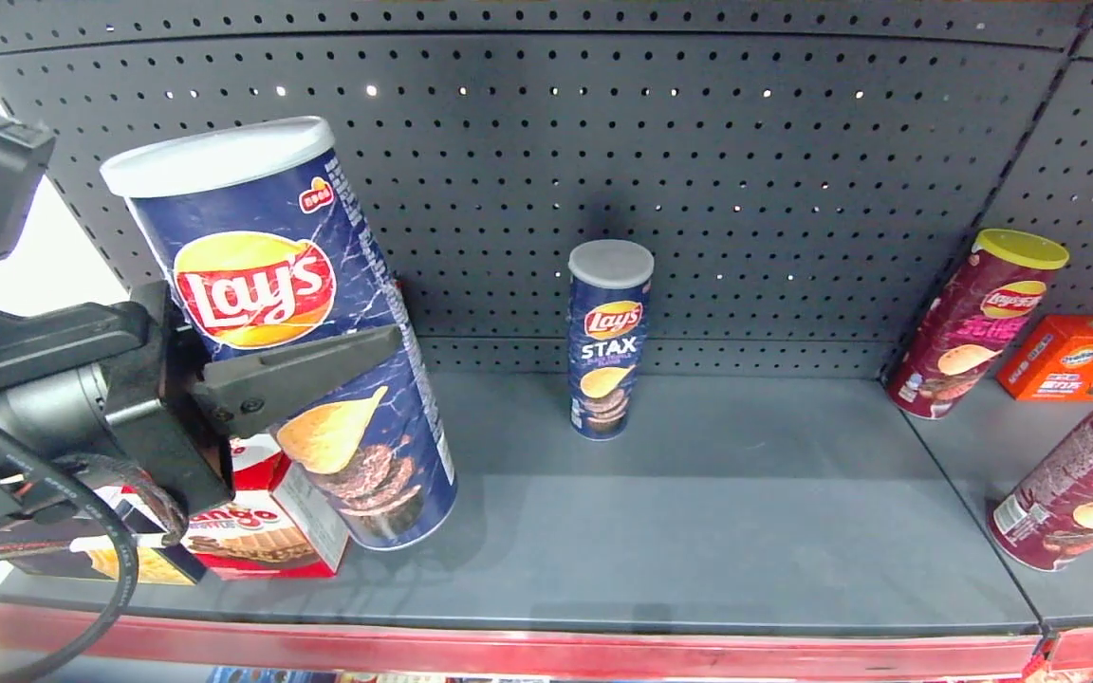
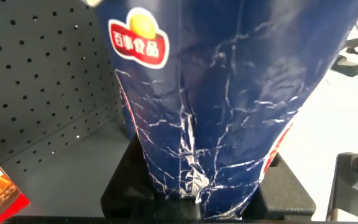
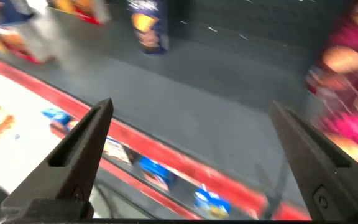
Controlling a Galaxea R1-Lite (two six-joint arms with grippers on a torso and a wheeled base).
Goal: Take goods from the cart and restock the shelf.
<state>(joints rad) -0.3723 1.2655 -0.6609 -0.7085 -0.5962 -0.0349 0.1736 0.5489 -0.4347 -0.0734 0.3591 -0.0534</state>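
Left end effector (image 1: 342, 353): clamped on the held can (image 1: 286, 313). One dark finger (image 1: 305, 372) crosses the can's front at mid-height, and the other is hidden behind it.
Held can: blue with a white lid, tilted so the lid leans up and toward the robot's left. Its base sits low at the left end of the shelf (image 1: 698, 512); I cannot tell whether it touches.
Neighbours: a box (image 1: 267, 522) lies just beside the held can's base, on its left. The rear can (image 1: 610, 339) stands upright against the pegboard (image 1: 746, 171), well apart to the right.
Right end effector (image 3: 194, 155): fingers (image 3: 79, 155) are wide apart, hovering in front of the shelf's red strip (image 1: 509, 650).
Head view gives: the held can's full tilt and lid, plus the maroon cans (image 1: 973, 323) and an orange box (image 1: 1078, 356) in the next bay to the right.
Left wrist view gives: the held can's side close up, running down into the black body of the end effector. A box corner and the pegboard lie beyond it.
Right wrist view gives: the shelf seen from its front edge, with the rear can far across it and a maroon blur to one side.
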